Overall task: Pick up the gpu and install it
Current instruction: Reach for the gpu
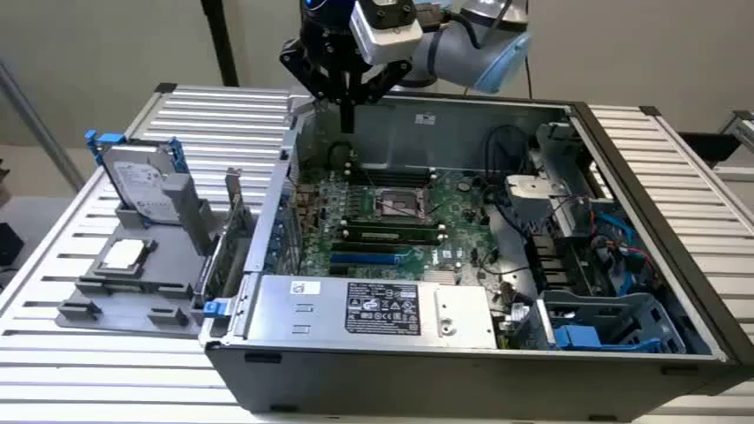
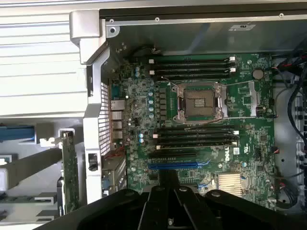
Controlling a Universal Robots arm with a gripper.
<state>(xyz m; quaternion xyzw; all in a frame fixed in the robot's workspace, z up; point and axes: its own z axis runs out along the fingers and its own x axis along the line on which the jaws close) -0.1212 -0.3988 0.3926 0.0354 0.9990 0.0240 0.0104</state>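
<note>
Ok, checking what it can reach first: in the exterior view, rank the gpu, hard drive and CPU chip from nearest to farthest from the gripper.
From the gripper, above the open case:
1. gpu, upright just outside the case wall.
2. hard drive, standing further toward the exterior view's left.
3. CPU chip, lying flat, in front of the hard drive.

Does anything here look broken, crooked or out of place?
Nothing looks broken or spilled. The graphics card stands upright in its gray rack beside the open computer case, and the gripper hangs above the case.
</note>
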